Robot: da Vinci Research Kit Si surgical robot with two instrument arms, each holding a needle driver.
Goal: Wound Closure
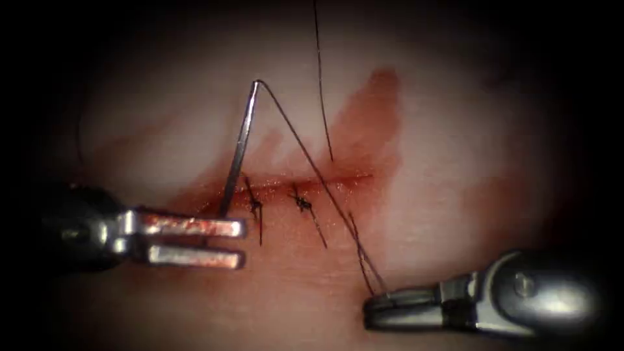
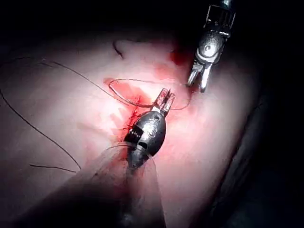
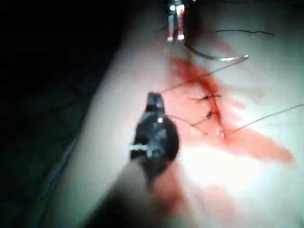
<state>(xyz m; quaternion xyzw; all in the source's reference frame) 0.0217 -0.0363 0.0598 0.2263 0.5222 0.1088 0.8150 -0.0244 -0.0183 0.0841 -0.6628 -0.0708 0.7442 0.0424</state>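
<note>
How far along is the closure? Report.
Done: two knots on the cut. In hand: right pincer holds the thread; open left pincer holds nothing, beside the needle standing at the cut's left end, in the tissue or not, unclear. Left: the cut's right stretch, unstitched.

- We are seeing the tissue (image 1: 455, 149) showing pale pink, streaked with red fluid (image 1: 370, 117).
- We are seeing the needle (image 1: 237, 153) gleaming silver-grey.
- We are seeing the thread (image 1: 312, 162) and two knots (image 1: 300, 203) looking near black.
- We are seeing the left tool (image 1: 244, 244) shining silver, smeared red.
- We are seeing the right tool (image 1: 367, 311) showing dull grey.
</note>
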